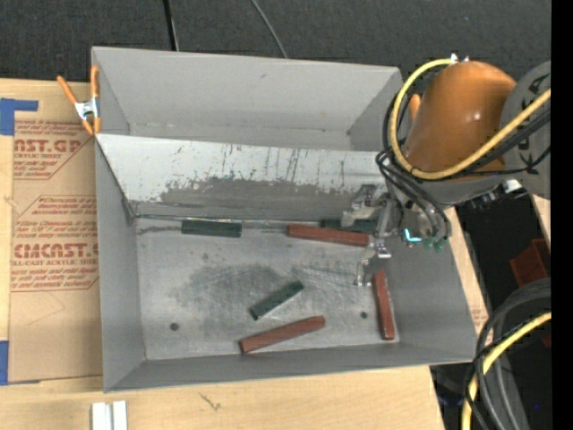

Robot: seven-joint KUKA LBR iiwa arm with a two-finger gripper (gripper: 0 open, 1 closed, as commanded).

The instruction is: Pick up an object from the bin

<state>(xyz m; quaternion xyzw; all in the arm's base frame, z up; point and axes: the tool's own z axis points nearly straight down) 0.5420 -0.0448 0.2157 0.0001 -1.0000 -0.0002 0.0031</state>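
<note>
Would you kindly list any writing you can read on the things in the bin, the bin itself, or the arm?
None: the red-brown sticks, the dark green sticks, the bin and the arm bear no legible text.

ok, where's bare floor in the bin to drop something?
Biggest free patch: the left floor of the bin, between the back green bar and the front wall, left of the middle green bar. Crowded on the right: gripper sits between the back red bar and right red bar. Front red bar blocks front centre.
</note>
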